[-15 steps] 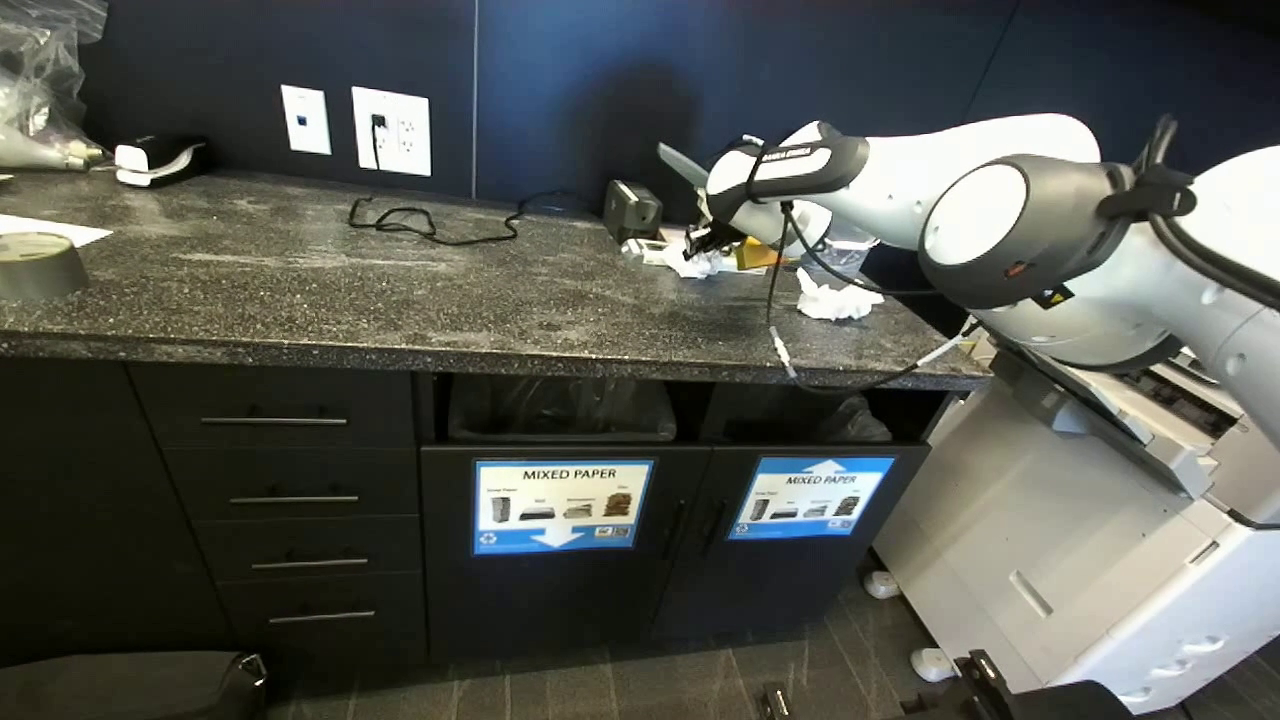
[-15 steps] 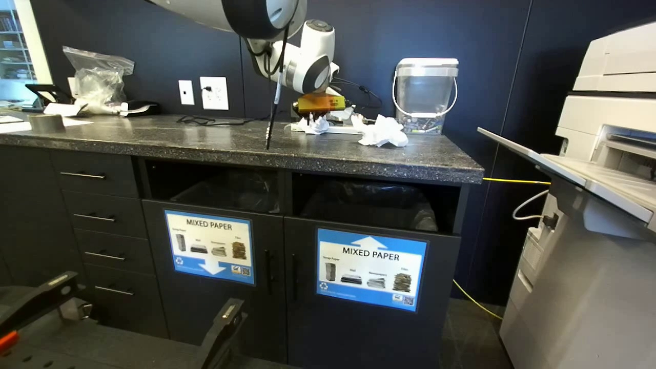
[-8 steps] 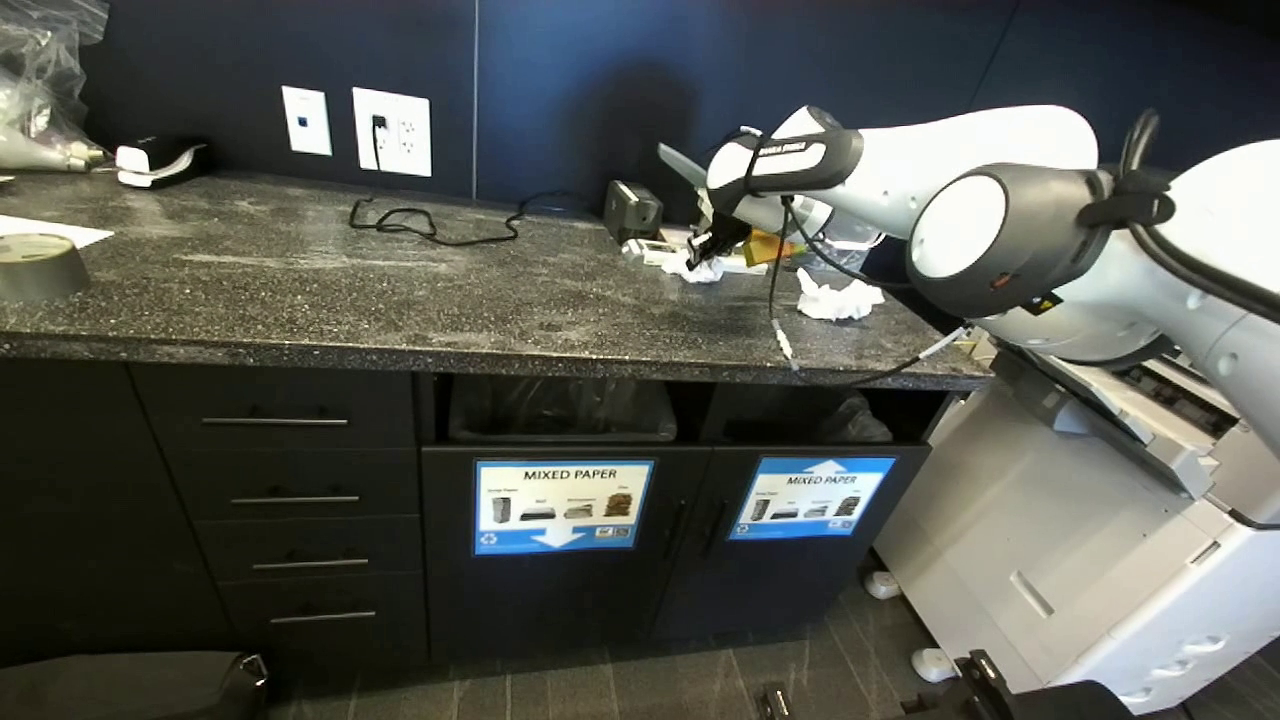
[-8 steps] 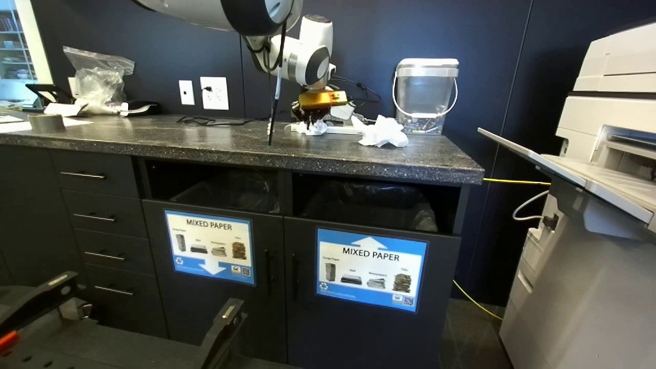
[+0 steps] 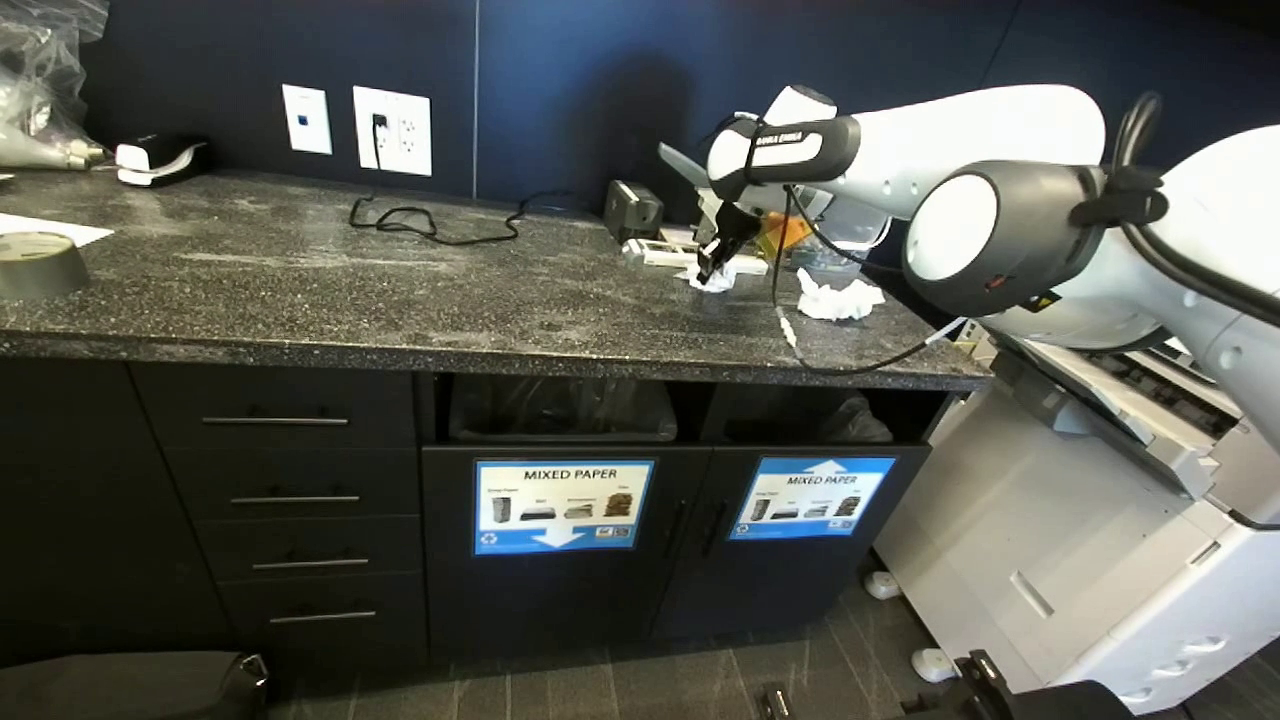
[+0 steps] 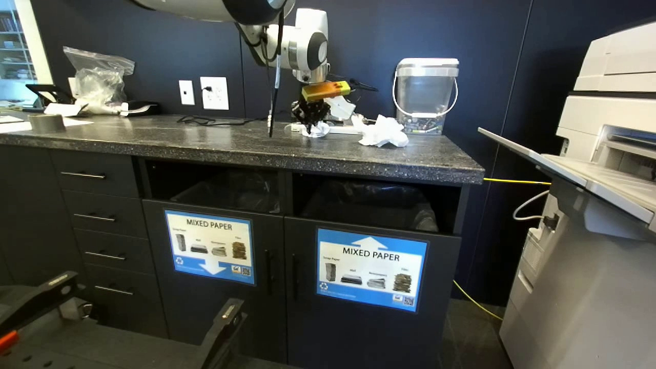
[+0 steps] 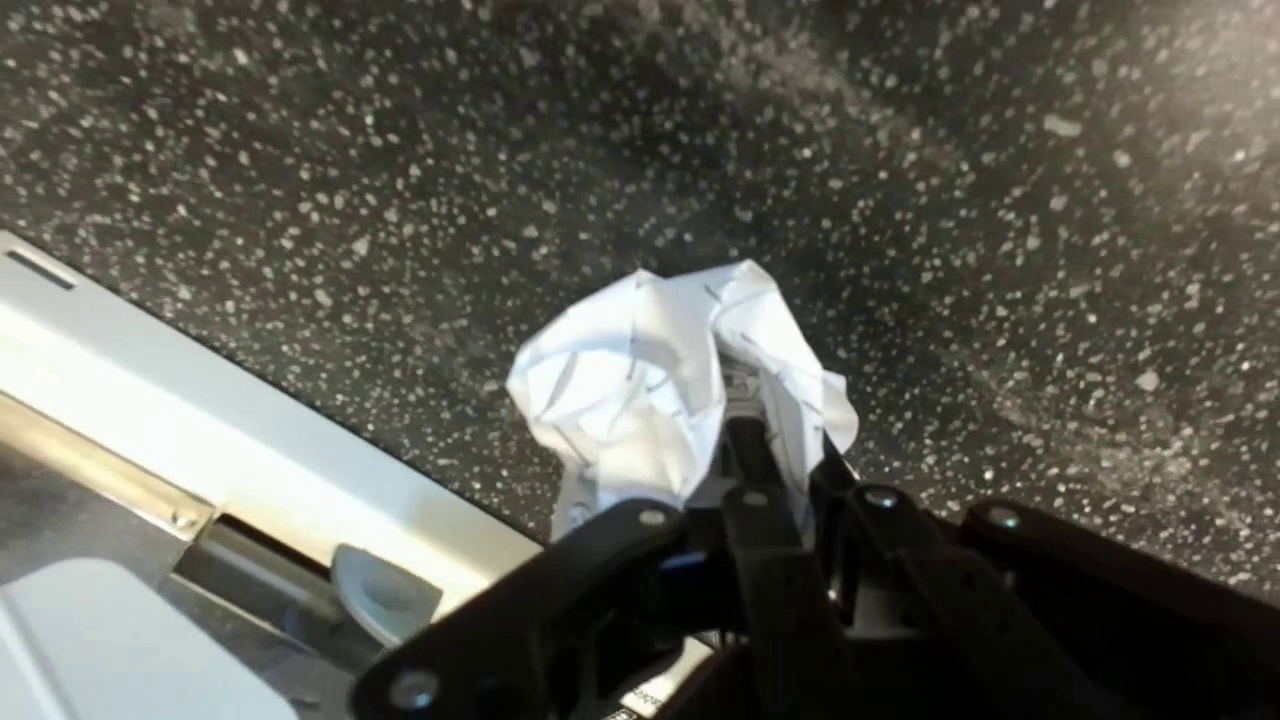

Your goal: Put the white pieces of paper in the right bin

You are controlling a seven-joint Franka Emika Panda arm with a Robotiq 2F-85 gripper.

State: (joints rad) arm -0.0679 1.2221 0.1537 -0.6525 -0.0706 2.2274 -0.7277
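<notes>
The left crumpled paper (image 7: pixel 640 385) has just come a little to the right and nearer, moving along with the tool (image 7: pixel 788 445). In the wrist view the tool is pressed together on a fold of this paper, pinching it; for the task, that most likely means a pickup is made and the carry is starting. Whether the paper has left the table (image 5: pixel 400 300) I cannot tell. To its right, the right crumpled paper (image 6: pixel 383 133) lies loose on the table, so another trip looks needed.

Against the earlier frame, from left to right: the flat white sheet (image 5: pixel 65 229) and the tape roll (image 5: pixel 40 270) at the left end keep their places, and the left bin (image 5: pixel 563 434) under the table shows no change. In the middle, the long white device (image 7: pixel 260 440) has not moved; the pinched paper now sits nearer, in front of it. Above, the orange-yellow block (image 6: pixel 326 90) on the arm (image 5: pixel 965 135) is higher and tilted, its right end up, and the tool points more steeply down. Farther right, the right crumpled paper has not shifted. The right bin (image 6: pixel 371 197), the goal, is tucked beneath the table, so the next move probably calls for lifting, clearing the near edge, then lowering and reaching in before release; a soft fold could slip on the way.
</notes>
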